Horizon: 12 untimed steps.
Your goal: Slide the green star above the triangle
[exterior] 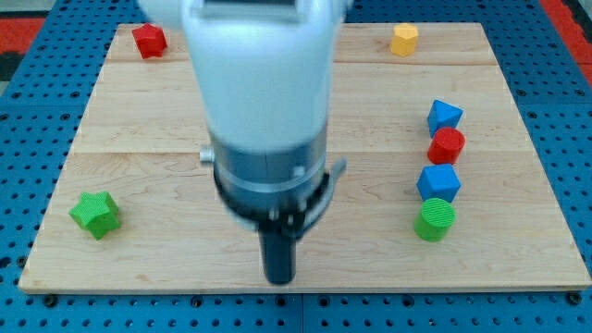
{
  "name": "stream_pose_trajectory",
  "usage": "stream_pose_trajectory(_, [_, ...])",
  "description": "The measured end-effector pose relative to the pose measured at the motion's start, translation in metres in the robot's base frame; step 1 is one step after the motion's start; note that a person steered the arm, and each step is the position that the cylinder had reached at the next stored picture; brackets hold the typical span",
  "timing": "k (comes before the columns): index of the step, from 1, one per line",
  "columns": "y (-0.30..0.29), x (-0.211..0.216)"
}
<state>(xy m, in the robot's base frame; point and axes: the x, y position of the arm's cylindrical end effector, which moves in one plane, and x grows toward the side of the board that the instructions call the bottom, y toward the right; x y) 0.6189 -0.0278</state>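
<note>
The green star [95, 214] lies on the wooden board [166, 139] near the view's bottom left. My tip [279, 279] is at the view's bottom centre, far to the right of the star and touching no block. A triangle-shaped block can be made out: a blue block [444, 115] at the view's right has slanted faces. The arm's white and grey body [266, 111] hides the board's middle.
A red block [148, 40] sits at the top left and a yellow block [404, 39] at the top right. At the right, a column runs downward: a blue block, a red cylinder [447, 145], a blue cube [438, 181], a green cylinder [435, 220].
</note>
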Motion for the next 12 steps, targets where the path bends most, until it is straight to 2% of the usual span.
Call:
stream_pose_trajectory(1, [-0.074, -0.009])
stream_pose_trajectory(2, [-0.113, -0.045])
stream_pose_trajectory(3, [-0.148, -0.023])
stream_pose_trajectory(4, [-0.209, -0.018])
stream_pose_trajectory(5, [-0.219, -0.081])
stream_pose_trajectory(6, [-0.192, -0.151])
stream_pose_trajectory(7, [-0.145, -0.170])
stream_pose_trajectory(8, [-0.176, -0.166])
stream_pose_trajectory(9, [-0.207, -0.141])
stream_pose_trajectory(10, [-0.187, -0.130])
stream_pose_trajectory(11, [-0.137, -0.138])
stream_pose_trajectory(12, [-0.111, -0.165])
